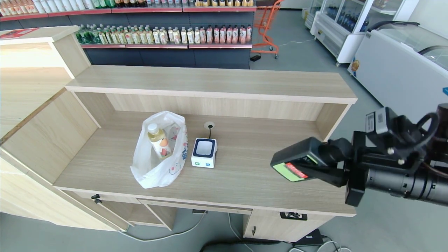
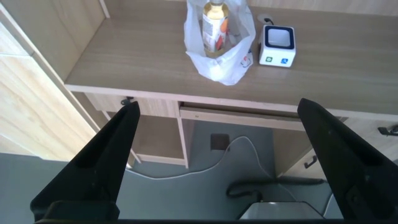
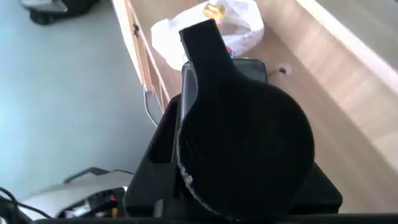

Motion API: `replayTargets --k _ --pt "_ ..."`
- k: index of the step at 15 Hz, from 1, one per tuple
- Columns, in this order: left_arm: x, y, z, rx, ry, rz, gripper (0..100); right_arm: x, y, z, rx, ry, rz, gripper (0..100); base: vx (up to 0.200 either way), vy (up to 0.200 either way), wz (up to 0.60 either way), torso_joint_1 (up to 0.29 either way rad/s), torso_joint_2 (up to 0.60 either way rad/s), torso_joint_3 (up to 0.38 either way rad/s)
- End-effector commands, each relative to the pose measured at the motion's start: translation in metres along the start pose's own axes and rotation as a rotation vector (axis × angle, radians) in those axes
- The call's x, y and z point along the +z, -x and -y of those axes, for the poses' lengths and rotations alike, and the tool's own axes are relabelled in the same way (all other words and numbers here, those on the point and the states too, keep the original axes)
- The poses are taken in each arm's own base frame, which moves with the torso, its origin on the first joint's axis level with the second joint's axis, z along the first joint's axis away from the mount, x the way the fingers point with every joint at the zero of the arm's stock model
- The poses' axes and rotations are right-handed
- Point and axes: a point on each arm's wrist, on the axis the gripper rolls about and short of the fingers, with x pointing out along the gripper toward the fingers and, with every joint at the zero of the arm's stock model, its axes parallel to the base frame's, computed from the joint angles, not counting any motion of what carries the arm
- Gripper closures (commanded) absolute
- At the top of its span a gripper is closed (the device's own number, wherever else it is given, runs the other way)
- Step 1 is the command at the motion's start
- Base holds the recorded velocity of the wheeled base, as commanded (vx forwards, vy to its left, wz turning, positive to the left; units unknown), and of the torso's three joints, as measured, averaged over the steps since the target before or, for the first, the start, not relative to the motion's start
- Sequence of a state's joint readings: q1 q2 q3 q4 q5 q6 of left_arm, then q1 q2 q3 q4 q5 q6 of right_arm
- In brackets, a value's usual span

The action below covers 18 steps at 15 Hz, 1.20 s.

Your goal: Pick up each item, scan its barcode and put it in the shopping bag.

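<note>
While the right gripper (image 1: 327, 165) held a dark box (image 1: 295, 163) clamped between its fingers, well right of the scanner (image 1: 204, 152), scanning looked next: carry it over. The left gripper (image 2: 219, 109) hung with fingers apart.

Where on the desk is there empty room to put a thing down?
The biggest bare patch of the desk lies between the scanner and the right side wall. A smaller one lies between the shopping bag and the left wall. Bag and scanner crowd the middle, close together.

Black right arm (image 1: 371, 164), ribbed forearm (image 1: 406, 183), looped cable (image 1: 427, 123), silver screws (image 1: 391, 151), code sticker (image 1: 370, 122); left fingers (image 2: 93, 168) black, tapered
</note>
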State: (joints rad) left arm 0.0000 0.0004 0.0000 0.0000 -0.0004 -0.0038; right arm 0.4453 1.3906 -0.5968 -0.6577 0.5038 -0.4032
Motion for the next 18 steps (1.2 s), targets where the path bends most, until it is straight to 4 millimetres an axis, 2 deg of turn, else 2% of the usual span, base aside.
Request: replayTargets --k 1,3,5,9,18 --pt "0.000 0.000 0.000 -0.001 0.001 0.000 0 -0.005 0.020 0.028 -0.449 -0.623 -0.023 100 0.000 0.000 0.00 0.000 0.00 0.000" --pt "0.000 0.000 0.000 -0.001 0.001 0.000 0 -0.026 0.026 0.027 -0.504 -0.894 -0.141 100 0.000 0.000 0.00 0.000 0.00 0.000" --pt "0.000 0.000 0.000 0.000 0.001 0.000 0 -0.028 0.025 0.027 -0.521 -1.078 -0.115 100 0.000 0.000 0.00 0.000 0.00 0.000" --pt "0.000 0.000 0.000 0.000 0.001 0.000 0 -0.027 0.019 0.040 -0.546 -1.119 -0.091 100 0.000 0.000 0.00 0.000 0.00 0.000" --pt "0.000 0.000 0.000 -0.001 0.001 0.000 0 -0.027 0.021 0.038 -0.547 -1.124 -0.094 100 0.000 0.000 0.00 0.000 0.00 0.000"
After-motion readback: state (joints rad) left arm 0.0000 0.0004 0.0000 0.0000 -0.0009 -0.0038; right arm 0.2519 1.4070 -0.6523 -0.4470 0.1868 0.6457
